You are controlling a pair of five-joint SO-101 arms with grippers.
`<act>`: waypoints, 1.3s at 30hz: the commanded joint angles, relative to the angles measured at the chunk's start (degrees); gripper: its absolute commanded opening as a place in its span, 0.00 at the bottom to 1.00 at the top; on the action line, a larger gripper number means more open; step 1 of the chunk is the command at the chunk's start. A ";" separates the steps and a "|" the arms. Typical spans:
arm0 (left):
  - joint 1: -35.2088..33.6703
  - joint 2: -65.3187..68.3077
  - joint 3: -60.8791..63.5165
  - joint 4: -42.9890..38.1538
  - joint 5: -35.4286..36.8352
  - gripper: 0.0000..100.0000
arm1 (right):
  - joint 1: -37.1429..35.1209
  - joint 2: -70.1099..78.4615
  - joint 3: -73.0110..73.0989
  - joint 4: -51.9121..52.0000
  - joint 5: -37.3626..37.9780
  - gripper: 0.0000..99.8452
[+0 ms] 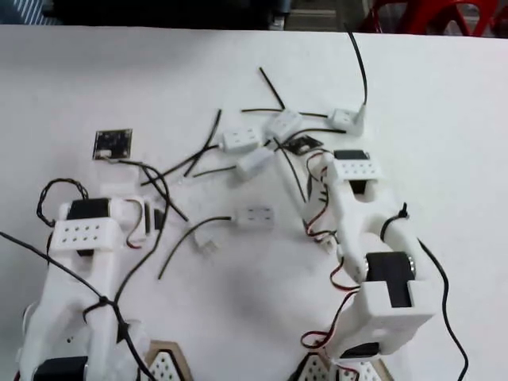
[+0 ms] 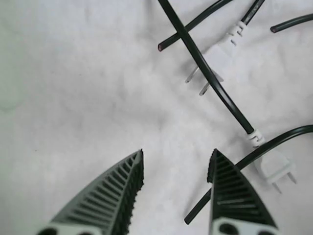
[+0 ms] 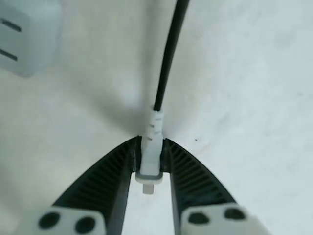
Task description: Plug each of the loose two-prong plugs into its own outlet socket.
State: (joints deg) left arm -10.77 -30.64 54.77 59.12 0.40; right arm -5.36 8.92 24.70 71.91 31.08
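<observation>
Right gripper (image 3: 150, 142): jaws narrow, clamped on a white two-prong plug (image 3: 150, 159). Its black cord (image 3: 168, 54) runs off across the bench (image 3: 254, 98), and an outlet socket (image 3: 24, 34) lies near.
Left gripper (image 2: 177, 154): jaws wide, nothing between them, over bare bench. A loose plug (image 2: 211, 58) and a second loose plug (image 2: 274, 169) lie nearby.
Other outlet sockets (image 1: 241, 140) cluster mid-bench.

My left arm (image 1: 87, 232) and right arm (image 1: 389, 313) wear white shells over black servo blocks, red and black wires looping alongside. The left gripper (image 2: 177, 152) and right gripper (image 3: 151, 142) have dark, ribbed, tapering fingers.
</observation>
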 commanded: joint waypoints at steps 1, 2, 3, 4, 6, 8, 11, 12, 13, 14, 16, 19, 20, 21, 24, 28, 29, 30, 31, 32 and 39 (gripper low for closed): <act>-0.66 -2.59 -0.26 -0.97 -0.53 0.22 | -0.22 -2.68 -3.08 4.26 -0.44 0.02; -0.66 -2.59 -0.26 -0.97 -0.53 0.22 | -0.48 -4.26 -3.52 5.85 -0.53 0.02; -0.66 -2.59 -0.26 -0.97 -0.53 0.22 | -0.75 -6.46 -3.78 7.43 -0.62 0.02; -0.66 -2.59 -0.26 -0.97 -0.53 0.22 | -0.84 -9.10 -3.78 9.10 -0.70 0.02; -0.48 -2.59 -0.26 -0.88 -0.53 0.22 | -1.54 -15.60 -3.60 11.82 -0.70 0.02; -0.40 -2.59 -0.62 -0.70 -0.53 0.22 | -1.89 -22.64 -3.60 14.73 -0.70 0.02; 0.75 -2.59 -1.32 -1.14 -0.53 0.22 | -3.65 -32.92 -3.25 17.80 -2.11 0.02; 1.63 -2.59 -2.02 -0.79 -0.53 0.22 | -4.35 -36.09 -2.46 17.71 -4.22 0.02; 2.42 -2.59 -2.64 -0.62 -0.53 0.22 | -5.32 -39.16 -1.14 17.19 -6.07 0.02; 3.38 -2.59 -3.16 -0.62 -0.35 0.22 | -6.55 -41.98 0.44 16.48 -7.47 0.02; 5.14 -2.59 -4.66 -0.62 -0.26 0.22 | -8.92 -47.60 4.13 14.11 -9.85 0.02; 7.52 -2.59 -7.12 -0.62 -0.18 0.22 | -11.47 -55.87 9.85 9.36 -13.19 0.02; 8.31 -2.68 -7.91 -0.62 -0.18 0.22 | -12.35 -58.42 11.78 7.52 -14.42 0.02; 9.19 -2.68 -8.62 -0.62 -0.18 0.22 | -13.05 -60.88 13.71 5.76 -15.56 0.02; 11.65 -2.68 -10.55 -0.62 -0.18 0.22 | -14.64 -66.95 18.64 1.01 -19.08 0.02; 14.90 -2.68 -13.19 -0.53 -0.09 0.22 | -14.64 -72.13 25.41 -7.25 -22.68 0.02; 15.78 -2.68 -13.89 -0.44 -0.09 0.22 | -14.73 -72.92 27.34 -9.54 -23.21 0.02; 16.66 -2.68 -14.86 0.26 -0.09 0.22 | -14.81 -73.71 29.27 -11.74 -23.74 0.02; 17.45 -2.68 -16.26 1.41 -0.09 0.22 | -14.81 -74.33 31.03 -13.85 -24.26 0.02; 18.24 -2.68 -17.85 2.90 -0.09 0.22 | -14.81 -74.86 32.70 -16.04 -24.79 0.02; 20.53 -2.68 -29.01 14.95 -0.09 0.22 | -14.81 -76.26 39.12 -23.60 -28.92 0.02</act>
State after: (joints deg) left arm 8.84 -30.64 31.74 69.93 0.40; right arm -19.69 -66.07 63.56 50.90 3.82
